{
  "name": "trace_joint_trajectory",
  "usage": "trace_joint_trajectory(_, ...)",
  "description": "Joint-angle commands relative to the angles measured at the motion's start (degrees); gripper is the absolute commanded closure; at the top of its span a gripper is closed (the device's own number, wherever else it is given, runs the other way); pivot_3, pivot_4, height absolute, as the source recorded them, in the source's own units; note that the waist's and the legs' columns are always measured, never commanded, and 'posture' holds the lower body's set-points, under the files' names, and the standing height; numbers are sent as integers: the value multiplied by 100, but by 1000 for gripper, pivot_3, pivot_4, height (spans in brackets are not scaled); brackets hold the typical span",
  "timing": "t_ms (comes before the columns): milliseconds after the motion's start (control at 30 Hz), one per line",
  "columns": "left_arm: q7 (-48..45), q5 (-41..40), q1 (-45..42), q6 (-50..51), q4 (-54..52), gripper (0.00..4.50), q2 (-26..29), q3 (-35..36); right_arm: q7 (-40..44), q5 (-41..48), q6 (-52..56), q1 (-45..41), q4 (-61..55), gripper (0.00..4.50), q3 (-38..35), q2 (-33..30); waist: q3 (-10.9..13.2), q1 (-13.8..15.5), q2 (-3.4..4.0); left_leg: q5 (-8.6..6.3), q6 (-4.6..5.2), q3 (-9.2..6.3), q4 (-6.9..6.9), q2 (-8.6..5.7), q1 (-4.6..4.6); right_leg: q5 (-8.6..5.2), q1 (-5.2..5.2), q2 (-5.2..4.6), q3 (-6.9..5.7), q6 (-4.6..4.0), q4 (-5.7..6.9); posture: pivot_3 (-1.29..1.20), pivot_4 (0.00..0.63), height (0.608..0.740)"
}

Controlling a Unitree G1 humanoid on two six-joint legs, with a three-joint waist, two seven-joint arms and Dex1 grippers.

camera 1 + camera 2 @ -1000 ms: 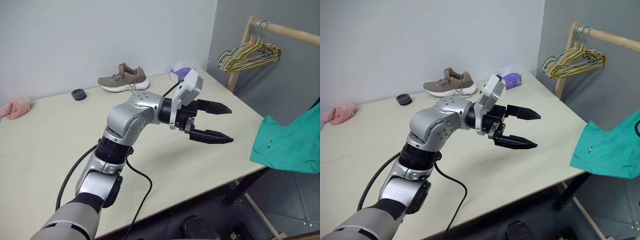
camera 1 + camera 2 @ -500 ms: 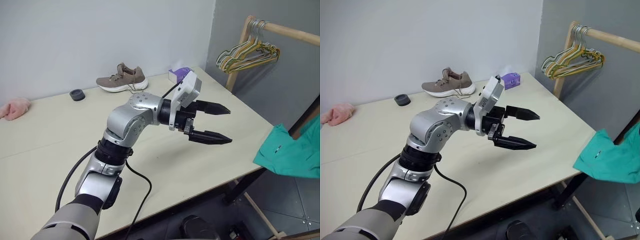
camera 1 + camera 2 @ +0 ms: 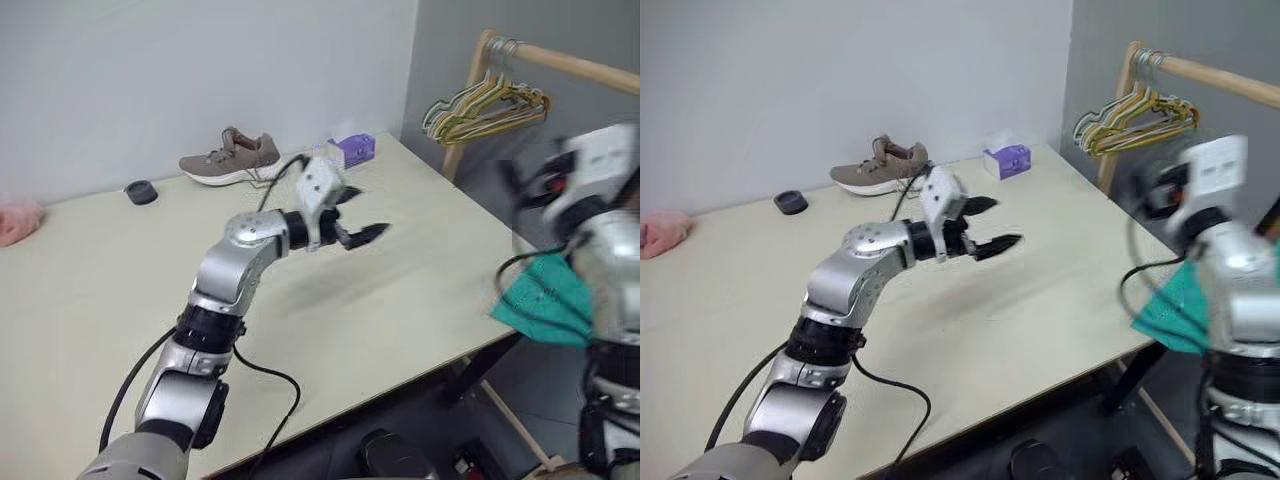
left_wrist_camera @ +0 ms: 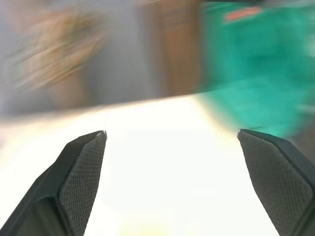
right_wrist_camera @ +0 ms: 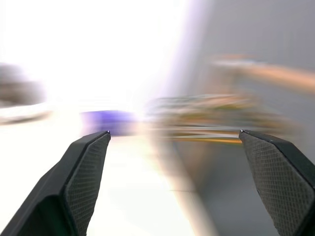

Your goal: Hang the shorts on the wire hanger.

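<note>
While the left gripper (image 3: 358, 222) hung above the tabletop (image 3: 420, 290), its two black fingers stood well apart with nothing between them. It pointed toward the right edge of the tabletop, between the hangers and the shorts. In the left wrist view both fingers (image 4: 83, 172) were spread wide over the pale surface, and teal cloth showed beyond them.

The right gripper (image 5: 174, 162) also had its fingers wide apart and empty in the right wrist view. The right arm (image 3: 1230, 290) stood off the right edge of the tabletop; it was blurred.

The shorts (image 3: 545, 300) hung as a teal bunch just off the right edge of the tabletop, close against the right arm. Whether they touched the arm could not be told. No gripper held them.

A bunch of coloured hangers (image 3: 485, 100) hung from a wooden rail (image 3: 570, 62) beyond the right side of the tabletop. A single olive-green wire hanger could not be told apart from them.

On the tabletop's far side lay a brown shoe (image 3: 228, 158), with a small dark round object (image 3: 141, 192) to its left. A pink cloth (image 3: 15, 220) lay at the far left edge.
</note>
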Motion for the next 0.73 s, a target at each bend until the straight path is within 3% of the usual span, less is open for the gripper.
trace_joint_trajectory(33, 1066, 495, 764, 152, -630, 0, 177, 608, 225, -244, -681, 70, -25, 30, 618, 416, 1, 133, -6, 0, 0, -3, 1, -1, 0, 1, 1, -11, -1, -1, 3, -190, 0, 740)
trace_joint_trajectory(233, 2277, 626, 2248, 97, -1135, 0, -112, 1701, 730, -377, -1181, 166, 1041, 30, 1463, 1261, -15, 711, -60, -1, -1, -30, 7, -5, 2, 24, 4, -34, -36, -31, 6, -96, 0, 740)
trace_joint_trajectory(433, 2432, 572, 2536, -96, -1141, 0, -296, 1931, 756, -692, -1732, -134, 2200, 30, 1595, 1680, -13, 1319, -78, 1, -2, -43, 21, -13, 1, 48, 13, -38, -56, -40, 5, -24, 0, 740)
trace_joint_trajectory(533, 2336, 495, 2412, -131, -1160, 0, -238, 1956, 817, -740, -1880, -215, 2429, 30, 1552, 1731, -14, 1465, -78, 1, -2, -41, 36, -12, 2, 56, 18, -19, -54, -41, 6, -10, 0, 740)
trace_joint_trajectory(733, 2052, 351, 2411, -99, -1320, 0, -72, 1890, 758, -753, -1959, -167, 2463, 30, 1437, 1757, -15, 1488, -80, 1, -2, -37, 45, -7, 3, 61, 20, -11, -50, -47, 8, 14, 0, 740)
